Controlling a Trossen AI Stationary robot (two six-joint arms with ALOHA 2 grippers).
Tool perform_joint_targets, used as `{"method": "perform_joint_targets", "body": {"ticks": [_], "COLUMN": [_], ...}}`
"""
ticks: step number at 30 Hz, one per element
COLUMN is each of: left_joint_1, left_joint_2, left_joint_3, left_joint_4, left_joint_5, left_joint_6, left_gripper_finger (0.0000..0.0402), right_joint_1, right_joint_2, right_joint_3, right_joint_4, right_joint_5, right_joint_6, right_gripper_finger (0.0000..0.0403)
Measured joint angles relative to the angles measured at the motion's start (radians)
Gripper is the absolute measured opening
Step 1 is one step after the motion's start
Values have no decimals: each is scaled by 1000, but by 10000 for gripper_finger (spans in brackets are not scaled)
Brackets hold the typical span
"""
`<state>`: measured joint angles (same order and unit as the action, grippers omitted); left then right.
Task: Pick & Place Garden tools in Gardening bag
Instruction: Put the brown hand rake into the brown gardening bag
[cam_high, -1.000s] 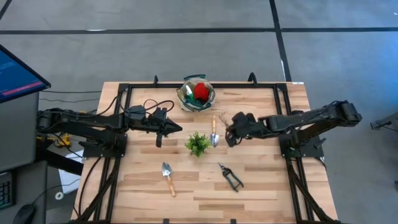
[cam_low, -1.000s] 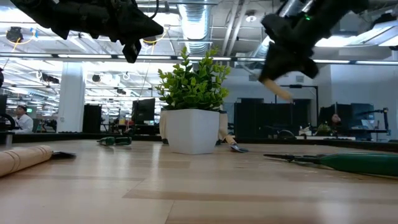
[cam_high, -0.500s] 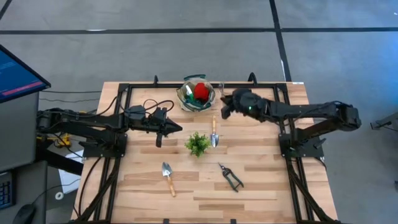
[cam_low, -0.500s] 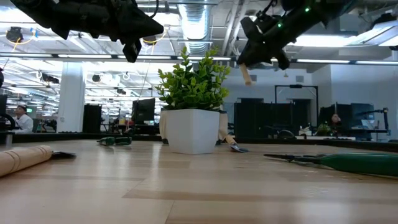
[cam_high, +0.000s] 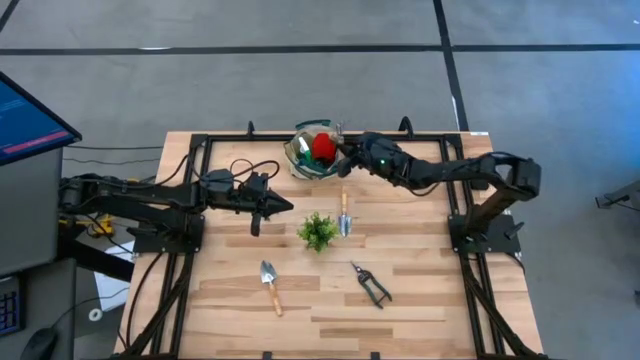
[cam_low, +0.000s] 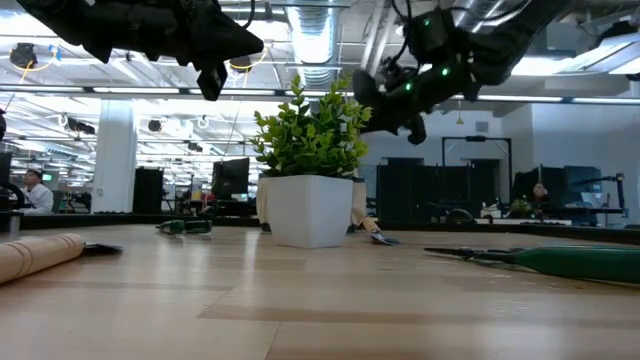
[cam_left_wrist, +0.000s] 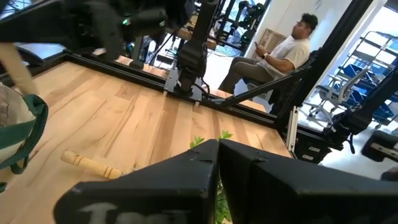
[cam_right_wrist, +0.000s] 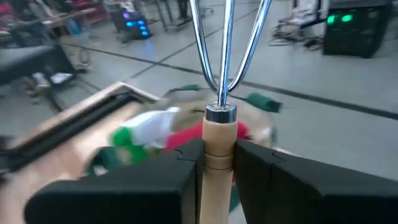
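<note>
My right gripper (cam_high: 349, 157) is up over the right rim of the gardening bag (cam_high: 297, 158) at the table's far middle, shut on a wooden-handled rake (cam_right_wrist: 222, 74). The bag holds red gloves (cam_high: 322, 148) and something green. My left gripper (cam_high: 276, 207) hangs shut and empty above the table, left of the plant. One trowel (cam_high: 344, 212) lies flat below the bag, a second trowel (cam_high: 270, 285) near the front, and green-handled pruning shears (cam_high: 370, 285) to its right. My right gripper pinches the rake's wooden handle (cam_right_wrist: 219, 132) between its two fingers, just behind the metal collar. The metal tines (cam_right_wrist: 225, 43) stick out past the fingertips. The rake is lifted clear of the table, over the bag with the red gloves (cam_right_wrist: 193, 134).
A small leafy plant in a white pot (cam_high: 318, 231) stands mid-table between the grippers. A black frame (cam_high: 200, 160) runs along the table's edges. A person sits beyond the table (cam_left_wrist: 280, 53) in the left wrist view.
My right gripper has gone from beside the flat trowel up and toward the table's far edge and left, reaching the bag's rim. It has turned on the way and has carried the rake clear of the table.
</note>
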<state>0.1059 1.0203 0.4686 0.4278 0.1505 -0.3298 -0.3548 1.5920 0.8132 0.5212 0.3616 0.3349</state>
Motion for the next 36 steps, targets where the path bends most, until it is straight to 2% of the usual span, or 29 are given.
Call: {"method": "perform_joint_targets", "body": {"ticks": [15,23,36], "left_joint_1": [0,0,0], "left_joint_2": [0,0,0], "left_joint_3": [0,0,0], "left_joint_4": [0,0,0], "left_joint_5": [0,-21,-30], "left_joint_6": [0,0,0], "left_gripper_finger": [2,2,2], "right_joint_1": [-62,-66,-50], "right_joint_2": [122,150,150], "right_joint_3": [0,0,0], "right_joint_4": [140,180,121], "right_joint_5": [6,83,82], "right_joint_6": [-42,-75,-110], "right_gripper_finger": [51,51,51]}}
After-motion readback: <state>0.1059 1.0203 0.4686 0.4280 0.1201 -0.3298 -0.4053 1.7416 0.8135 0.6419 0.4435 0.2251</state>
